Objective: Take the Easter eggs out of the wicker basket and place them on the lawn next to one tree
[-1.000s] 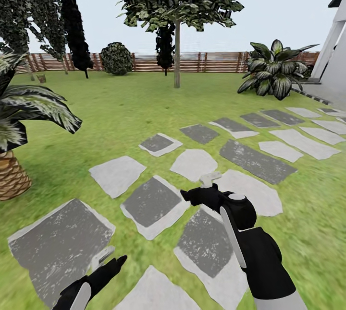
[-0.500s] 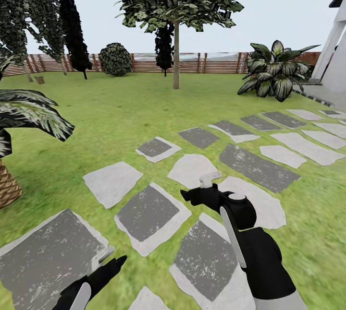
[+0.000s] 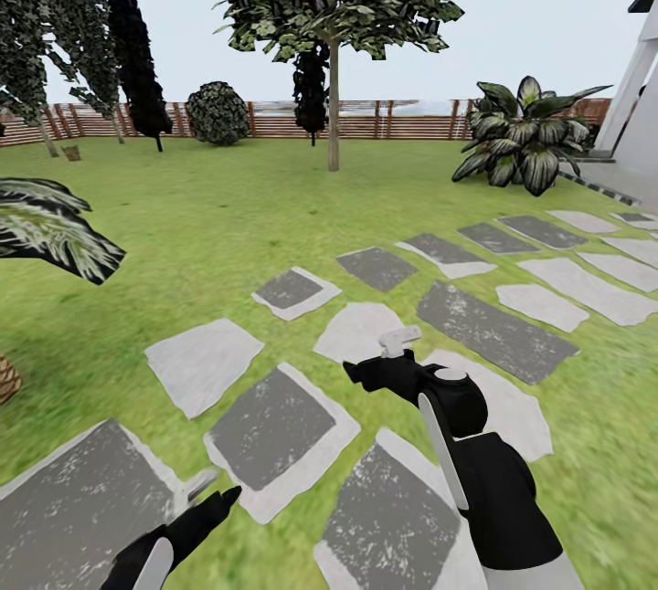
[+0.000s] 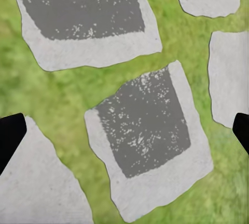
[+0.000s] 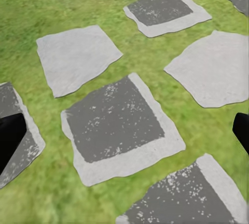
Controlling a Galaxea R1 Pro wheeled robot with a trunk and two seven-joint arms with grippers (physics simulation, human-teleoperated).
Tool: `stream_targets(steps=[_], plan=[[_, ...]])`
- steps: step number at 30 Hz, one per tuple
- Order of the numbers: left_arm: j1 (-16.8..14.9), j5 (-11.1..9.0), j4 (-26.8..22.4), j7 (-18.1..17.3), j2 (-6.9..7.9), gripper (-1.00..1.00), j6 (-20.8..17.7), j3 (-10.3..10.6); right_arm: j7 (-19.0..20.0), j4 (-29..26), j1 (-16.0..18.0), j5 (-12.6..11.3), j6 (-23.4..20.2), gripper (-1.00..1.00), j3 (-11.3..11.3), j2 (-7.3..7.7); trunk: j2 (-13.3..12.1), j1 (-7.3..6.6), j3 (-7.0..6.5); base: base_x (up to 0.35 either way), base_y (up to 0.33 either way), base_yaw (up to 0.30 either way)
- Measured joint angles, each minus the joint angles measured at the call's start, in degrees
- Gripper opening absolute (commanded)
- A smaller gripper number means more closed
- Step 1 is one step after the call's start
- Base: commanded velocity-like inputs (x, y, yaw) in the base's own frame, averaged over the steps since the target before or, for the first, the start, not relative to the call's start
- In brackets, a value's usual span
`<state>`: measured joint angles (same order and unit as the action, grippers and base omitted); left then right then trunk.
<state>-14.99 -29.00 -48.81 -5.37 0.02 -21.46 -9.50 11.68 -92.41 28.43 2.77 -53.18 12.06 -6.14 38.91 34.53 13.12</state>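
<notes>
Head view: the lawn [image 3: 228, 206] carries grey stepping stones [image 3: 274, 426], and the pale-trunked tree [image 3: 334, 97] stands at 12 o'clock before the slat fence [image 3: 411, 120]. Left gripper [image 3: 196, 489] at 7 o'clock and right gripper [image 3: 388, 357] near centre both hang released, their fingers spread and empty, above the stones.

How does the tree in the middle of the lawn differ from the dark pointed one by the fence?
The middle tree has a pale, bare trunk and a wide, spreading green crown; the dark pointed tree is nearly black, narrow and leafy almost to the ground. The middle tree stands out on the lawn, the dark one near the fence. Both stand upright.
</notes>
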Motion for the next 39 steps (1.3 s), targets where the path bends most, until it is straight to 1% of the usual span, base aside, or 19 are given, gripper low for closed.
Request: stream_targets(steps=[28, 39], plan=[[0.0, 0.0, 0.0, 0.0, 0.00, 1.00, 0.0, 0.0, 0.0, 0.0, 0.0, 0.0, 0.0, 1.00, 0.0, 0.08, -11.3, -6.16, -5.05, 0.334, -0.084, 0.003], [0.0, 0.0, 0.0, -0.1, 0.00, 1.00, 0.0, 0.0, 0.0, 0.0, 0.0, 0.0, -0.1, 1.00, 0.0, 0.08, -15.7, -8.59, -7.04, 0.334, -0.084, 0.140]])
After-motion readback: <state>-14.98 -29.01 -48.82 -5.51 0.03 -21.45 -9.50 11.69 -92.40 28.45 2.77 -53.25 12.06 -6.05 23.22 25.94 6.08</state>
